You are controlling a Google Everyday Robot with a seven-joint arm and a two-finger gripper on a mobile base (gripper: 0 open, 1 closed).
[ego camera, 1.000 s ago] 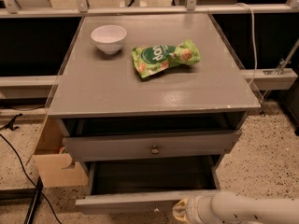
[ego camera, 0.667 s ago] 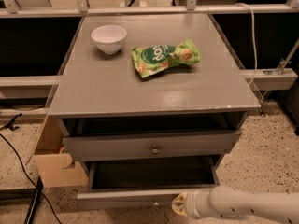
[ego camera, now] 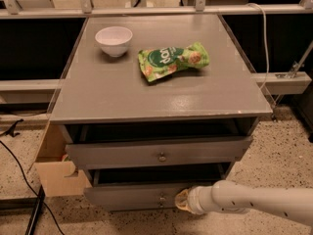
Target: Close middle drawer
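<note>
Middle drawer (ego camera: 129, 198) farther in, gripper (ego camera: 182, 200) at front

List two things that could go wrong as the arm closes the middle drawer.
1. The gripper meets the middle drawer off-centre, beside its knob, so the drawer may skew and jam.
2. The drawer above also stands ajar; a jolt could shift it, or the bowl on top.
</note>
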